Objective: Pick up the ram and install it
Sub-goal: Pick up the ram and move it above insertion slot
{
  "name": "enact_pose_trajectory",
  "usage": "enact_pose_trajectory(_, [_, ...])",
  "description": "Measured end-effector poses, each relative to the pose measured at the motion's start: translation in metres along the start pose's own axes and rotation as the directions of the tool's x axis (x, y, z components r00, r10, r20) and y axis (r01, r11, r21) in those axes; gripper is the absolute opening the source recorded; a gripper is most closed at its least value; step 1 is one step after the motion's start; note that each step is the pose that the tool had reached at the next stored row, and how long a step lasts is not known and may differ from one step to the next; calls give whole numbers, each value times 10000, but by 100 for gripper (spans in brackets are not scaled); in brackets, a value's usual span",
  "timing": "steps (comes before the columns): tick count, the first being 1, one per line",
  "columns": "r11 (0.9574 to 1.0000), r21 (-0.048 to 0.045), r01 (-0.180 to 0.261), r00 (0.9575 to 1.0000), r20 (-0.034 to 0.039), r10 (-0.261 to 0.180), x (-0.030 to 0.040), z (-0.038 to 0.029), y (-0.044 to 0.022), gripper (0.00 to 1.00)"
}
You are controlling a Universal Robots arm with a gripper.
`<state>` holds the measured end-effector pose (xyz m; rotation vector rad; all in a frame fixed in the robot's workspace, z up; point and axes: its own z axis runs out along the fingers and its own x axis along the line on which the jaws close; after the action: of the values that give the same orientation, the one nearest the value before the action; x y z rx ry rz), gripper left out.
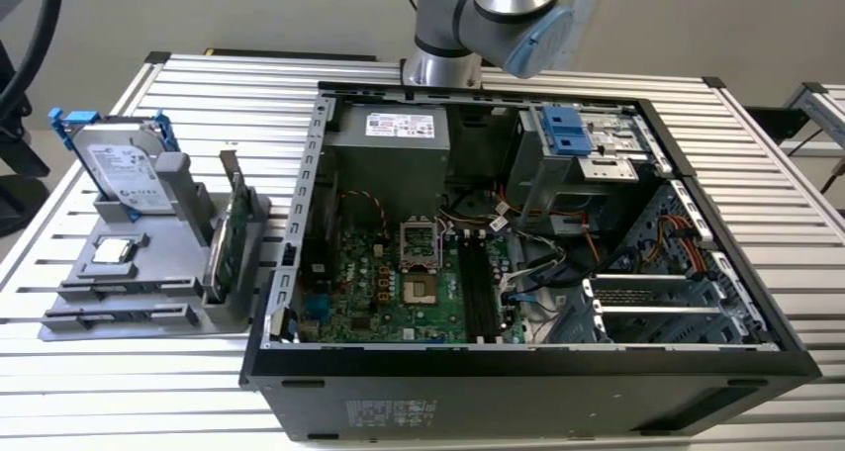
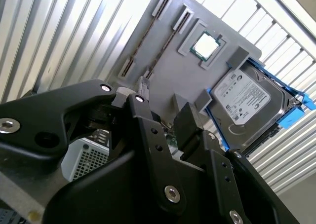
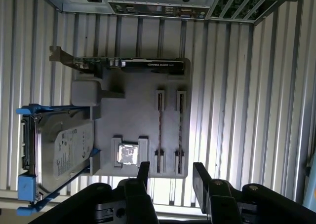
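Observation:
The ram (image 3: 159,128) is a slim dark stick standing on edge in a slotted rest of the grey holder (image 3: 133,110). A second stick like it (image 3: 180,125) stands alongside. Both sticks (image 2: 146,36) also show in the second wrist view as thin dark lines on the holder (image 2: 197,81). My gripper (image 3: 172,174) hangs well above the holder, open, with nothing between its black fingers (image 3: 200,177). In the second wrist view the gripper (image 2: 160,110) is also open and empty. The open computer case (image 1: 528,224), with its motherboard (image 1: 396,283), lies to the exterior view's right of the holder (image 1: 145,273).
The holder also carries a silver hard drive with blue rails (image 1: 126,164), a processor chip (image 3: 127,154) and a green card with a metal bracket (image 1: 232,238). Everything rests on a slatted metal table (image 1: 739,154). The arm's base (image 1: 442,70) stands behind the case.

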<state>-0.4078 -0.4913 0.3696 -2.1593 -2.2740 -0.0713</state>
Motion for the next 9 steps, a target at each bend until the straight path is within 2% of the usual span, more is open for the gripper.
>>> enact_pose_trajectory(9, [10000, 1, 27, 10000, -1, -27, -1, 23, -1, 100])
